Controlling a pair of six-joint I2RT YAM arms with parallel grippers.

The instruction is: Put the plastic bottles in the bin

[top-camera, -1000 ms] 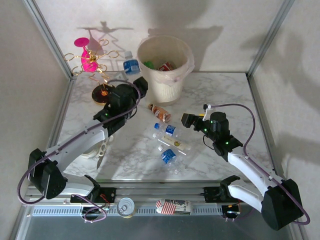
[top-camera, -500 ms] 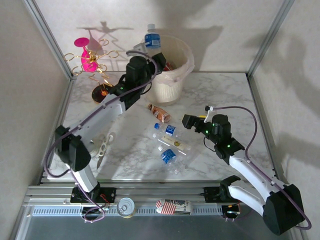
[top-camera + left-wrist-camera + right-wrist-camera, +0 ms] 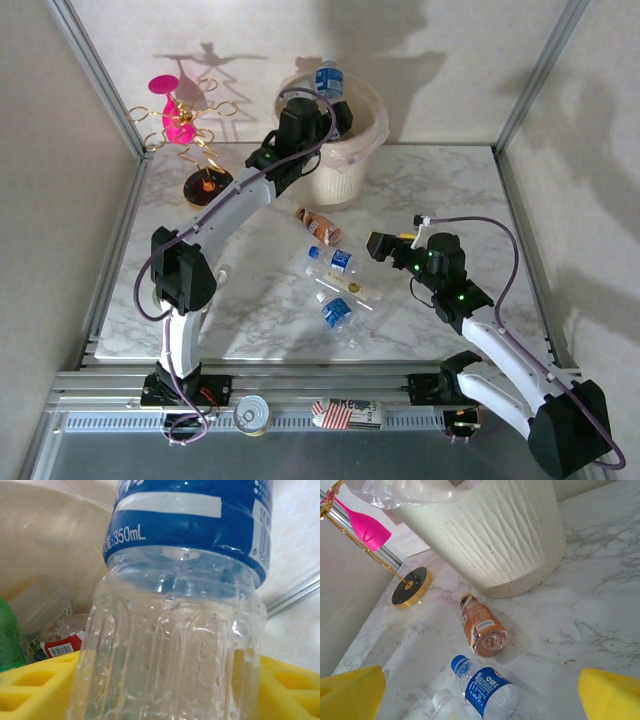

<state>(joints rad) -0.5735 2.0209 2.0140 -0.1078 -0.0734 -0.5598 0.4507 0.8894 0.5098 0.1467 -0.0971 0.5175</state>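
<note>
**Left arm holds a bottle over the bin, release pending**

The left gripper [image 3: 325, 102] is pinching a clear blue-labelled bottle [image 3: 184, 645] by its lower body, one yellow pad [image 3: 31, 686] on each side of it; the bottle stands upright, cap up, over the mouth of the bin [image 3: 340, 178], which sits at 12 o'clock on the table [image 3: 460, 190]. Past the bottle, the left wrist view looks into the bin, where a green bottle [image 3: 7, 632] and a red-labelled piece [image 3: 62, 647] already lie; the step in hand appears to be the drop. The next move likely calls only for the fingers to part, provided the bottle's base is inside the rim and clear of the liner [image 3: 378, 122]; that clearance cannot be told for sure from above.

The right gripper [image 3: 378, 243] is spread wide and empty, hovering well above the table at about 3 o'clock of the loose bottles; nearest the bin lies a red-brown bottle [image 3: 482, 630] on its side, and just at its 6 o'clock a second blue-labelled bottle [image 3: 495, 692], with more beyond it [image 3: 338, 312]. Several bottles are yet to be collected, so the task looks partway done.
</note>
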